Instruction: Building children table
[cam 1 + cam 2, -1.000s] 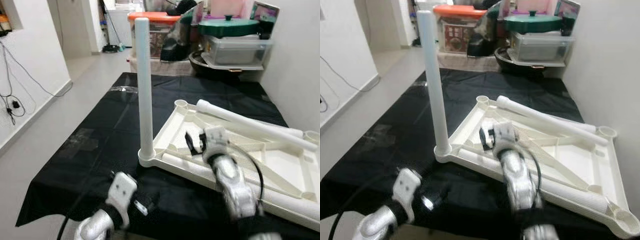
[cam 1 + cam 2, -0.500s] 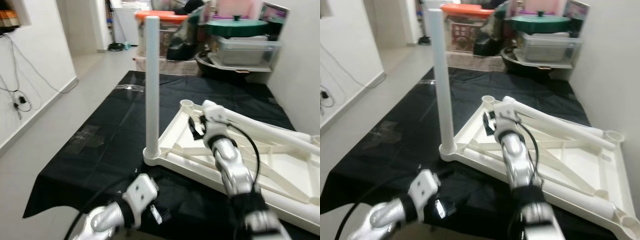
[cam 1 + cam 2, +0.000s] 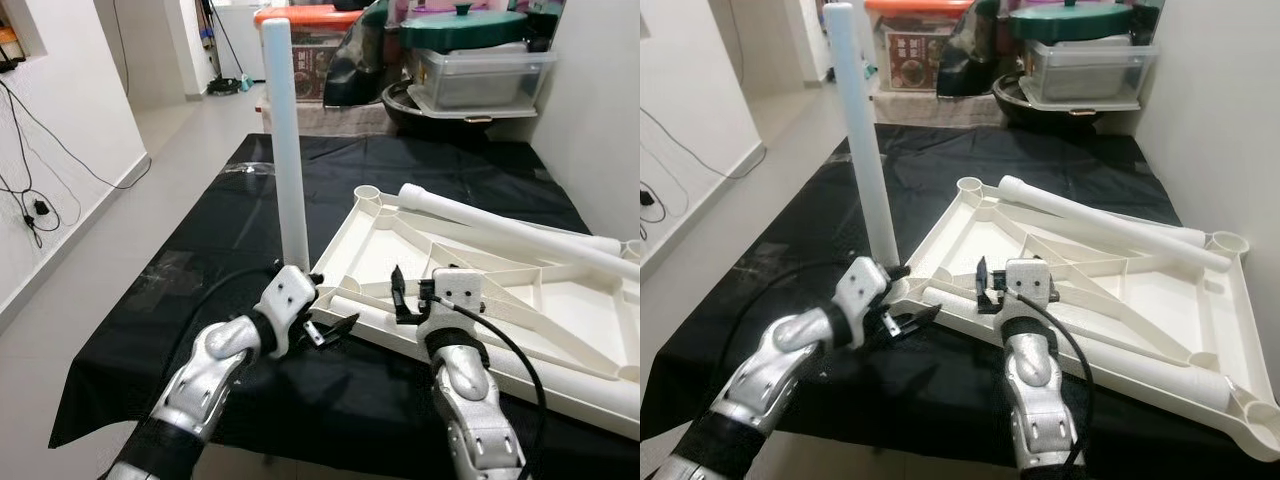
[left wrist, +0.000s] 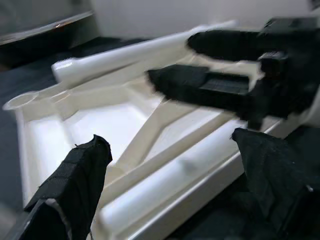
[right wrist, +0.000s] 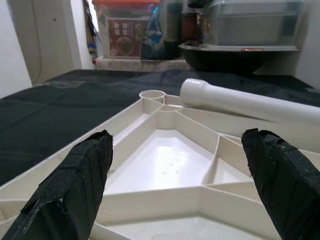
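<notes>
On the black cloth, the upturned tabletop (image 3: pixel 560 300) lies just before both spread, empty pincers, left pincer (image 3: pixel 335 328) and right pincer (image 3: pixel 408 298).

We see the upturned white tabletop (image 3: pixel 560 300) on a black cloth (image 3: pixel 200 260), one leg (image 3: pixel 285 140) standing upright at its corner, our left gripper (image 3: pixel 335 328) open just beside the base.

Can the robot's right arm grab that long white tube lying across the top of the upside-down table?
Probably yes. The right gripper is open, above the upside-down white plastic tabletop, facing the loose long white plastic tube, with nothing between them.
</notes>
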### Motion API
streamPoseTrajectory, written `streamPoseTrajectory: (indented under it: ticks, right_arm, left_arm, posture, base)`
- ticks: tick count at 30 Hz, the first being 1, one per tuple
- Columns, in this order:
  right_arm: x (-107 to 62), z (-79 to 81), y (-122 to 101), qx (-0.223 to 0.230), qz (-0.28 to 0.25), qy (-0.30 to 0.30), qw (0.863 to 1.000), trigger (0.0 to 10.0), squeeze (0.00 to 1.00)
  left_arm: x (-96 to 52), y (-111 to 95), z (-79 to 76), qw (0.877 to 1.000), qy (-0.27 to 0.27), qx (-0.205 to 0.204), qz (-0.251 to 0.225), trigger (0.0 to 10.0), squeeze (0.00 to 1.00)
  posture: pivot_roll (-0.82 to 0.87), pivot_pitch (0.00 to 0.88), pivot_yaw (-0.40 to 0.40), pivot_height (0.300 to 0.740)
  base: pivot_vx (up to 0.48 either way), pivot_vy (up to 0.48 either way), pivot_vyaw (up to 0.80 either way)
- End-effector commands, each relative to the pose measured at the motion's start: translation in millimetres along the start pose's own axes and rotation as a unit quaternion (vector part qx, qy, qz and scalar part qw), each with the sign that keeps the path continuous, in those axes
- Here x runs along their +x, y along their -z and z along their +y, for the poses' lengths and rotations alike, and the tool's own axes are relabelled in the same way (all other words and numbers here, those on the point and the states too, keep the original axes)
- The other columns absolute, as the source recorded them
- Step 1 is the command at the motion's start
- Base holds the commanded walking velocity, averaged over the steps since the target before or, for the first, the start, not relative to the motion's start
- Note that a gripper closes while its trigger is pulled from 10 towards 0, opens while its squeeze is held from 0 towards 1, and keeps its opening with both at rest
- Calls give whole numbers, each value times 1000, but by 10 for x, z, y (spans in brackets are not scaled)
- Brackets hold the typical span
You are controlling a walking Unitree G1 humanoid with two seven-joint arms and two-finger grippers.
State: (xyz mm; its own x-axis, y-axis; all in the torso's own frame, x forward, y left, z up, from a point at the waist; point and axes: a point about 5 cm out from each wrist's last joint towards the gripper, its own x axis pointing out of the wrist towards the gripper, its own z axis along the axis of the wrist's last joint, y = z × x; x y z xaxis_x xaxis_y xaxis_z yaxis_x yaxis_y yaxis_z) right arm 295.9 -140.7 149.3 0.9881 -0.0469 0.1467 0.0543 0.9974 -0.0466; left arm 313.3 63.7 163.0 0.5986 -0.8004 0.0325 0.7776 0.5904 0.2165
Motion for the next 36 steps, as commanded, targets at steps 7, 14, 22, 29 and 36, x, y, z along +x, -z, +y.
streamPoseTrajectory:
  ticks: [7, 14, 22, 29, 36]
  right_arm:
    - [-36, -44, -63, -4, -5, 13, 1000, 10000, 0]
    - [-204, -89, -136, -3, -5, 28, 1000, 10000, 0]
    - [-339, -166, -175, -11, 1, 45, 999, 10000, 0]
    - [-373, -264, -191, -22, 10, 56, 998, 10000, 0]
    - [-329, -287, -294, -12, -2, 58, 998, 10000, 0]
  left_arm:
    - [183, -22, -56, 1000, 18, -16, -12, 10000, 0]
    - [446, -96, 211, 996, -84, 12, -19, 10000, 0]
    - [584, -191, 367, 992, -126, 8, -21, 10000, 0]
    - [514, -154, 720, 954, -289, 60, 43, 10000, 0]
    - [278, -146, 1014, 927, -357, 99, 67, 10000, 0]
  posture:
    - [60, 100, 27, 740]
    - [27, 162, 72, 740]
    - [8, 204, 97, 740]
    - [9, 218, 104, 740]
    - [9, 207, 102, 740]
  base:
    - [0, 0, 0]
    - [0, 0, 0]
    - [0, 0, 0]
    - [0, 0, 0]
    - [0, 0, 0]
